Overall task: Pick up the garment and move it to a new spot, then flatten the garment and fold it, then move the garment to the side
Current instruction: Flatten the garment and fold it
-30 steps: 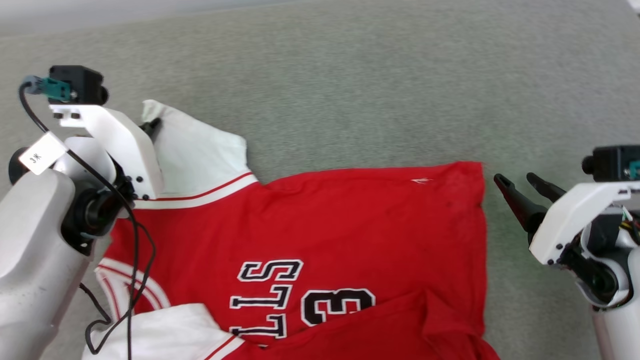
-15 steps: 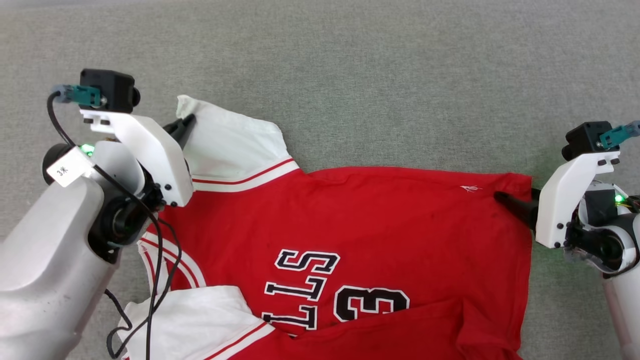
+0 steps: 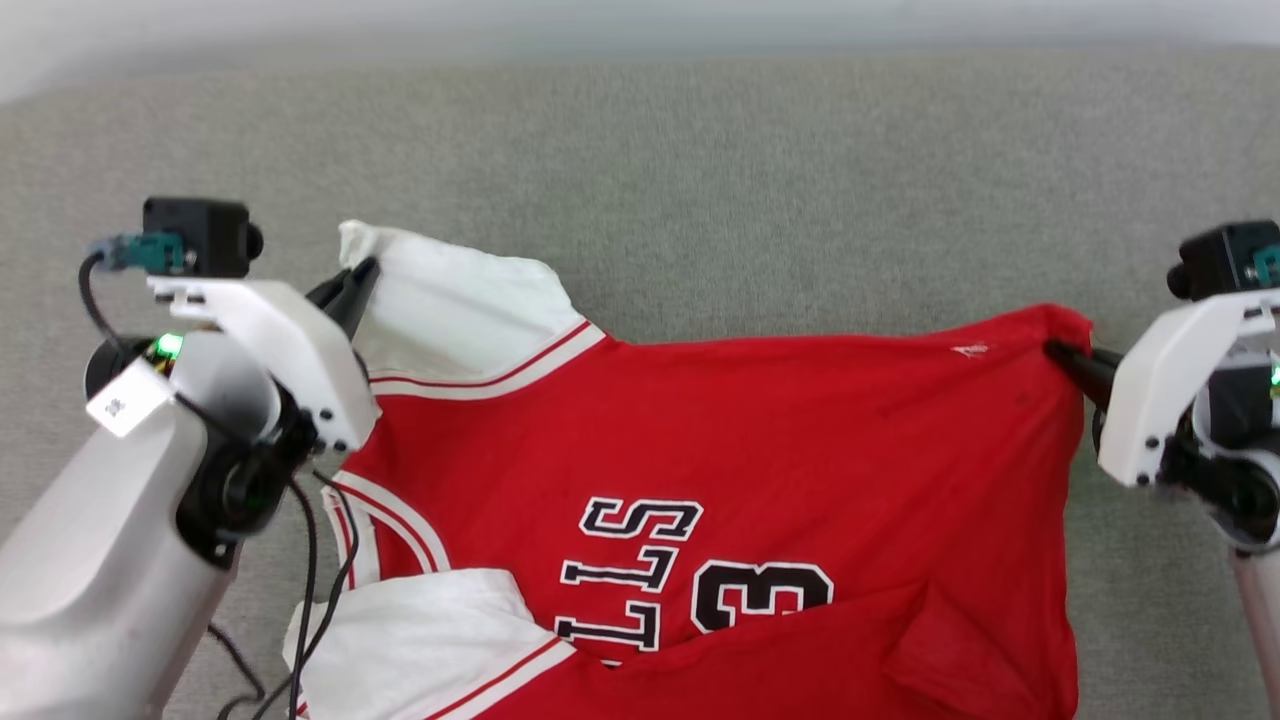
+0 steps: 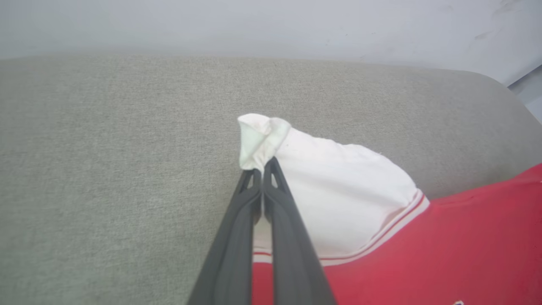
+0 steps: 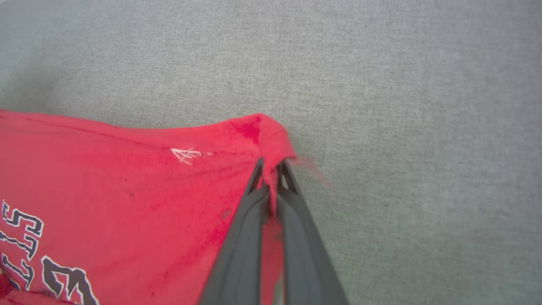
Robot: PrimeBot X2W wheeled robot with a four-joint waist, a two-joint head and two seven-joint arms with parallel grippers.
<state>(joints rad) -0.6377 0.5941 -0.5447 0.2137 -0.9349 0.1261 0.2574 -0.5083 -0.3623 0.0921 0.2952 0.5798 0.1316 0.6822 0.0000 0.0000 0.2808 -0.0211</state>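
Observation:
The garment [image 3: 760, 440], a red jersey T-shirt with white sleeves and black letters and a "3", hangs stretched between my two grippers above the grey surface. My left gripper [image 3: 362, 272] is shut on the tip of a white sleeve [image 4: 338, 186], whose cloth bunches just past the dark fingers [image 4: 279, 212] of my left gripper [image 4: 262, 171]. My right gripper [image 3: 1058, 352] is shut on the red hem corner [image 5: 262, 131], the cloth pinched at my right gripper [image 5: 271, 163] between its fingers [image 5: 296, 220]. The garment's [image 5: 106, 182] lower part is creased, with a second white sleeve [image 3: 420, 630] folded over it.
A grey fabric surface [image 3: 700, 180] spreads under and beyond the shirt, its far edge meeting a pale wall [image 4: 271, 25]. A black cable [image 3: 305, 560] dangles from my left arm over the shirt's collar side.
My right gripper went from open beside the hem to shut on the red corner, then lifted it. The left gripper kept its hold on the sleeve. The head camera shifted.

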